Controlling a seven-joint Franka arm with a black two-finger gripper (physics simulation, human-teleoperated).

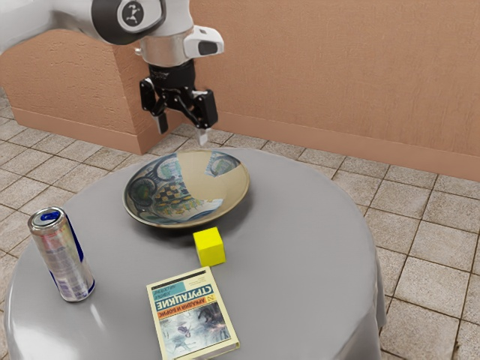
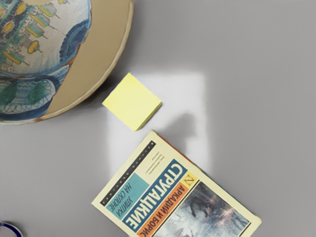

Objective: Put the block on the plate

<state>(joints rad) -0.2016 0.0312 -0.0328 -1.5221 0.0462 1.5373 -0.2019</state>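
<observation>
1. The fingers (image 1: 203, 137) are in the upper left of the exterior view, spread wide with open space between them, raised above the surface (image 1: 315, 247) beyond the plate's far edge.
2. The yellow block (image 1: 210, 247) sits on the surface, a little left of the middle of the exterior view and below the plate. The wrist view puts it just beside the plate's rim, apart from it.
3. The plate (image 1: 241, 184) fills the space left of the middle in the exterior view. It is wide and shallow, painted in blue, green and yellow, with plain tan patches.
4. A book (image 1: 195, 322) lies flat at the lower middle of the exterior view (its lettering looks Cyrillic and reads upside down from there). In the wrist view, one corner comes close to the block without touching it.
5. A silver can (image 1: 64, 259) with blue on its top and side stands upright at the left of the exterior view.
6. The surface is round and gray; behind it are floor tiles (image 1: 420, 240) and an orange-brown wall (image 1: 337, 75).
</observation>
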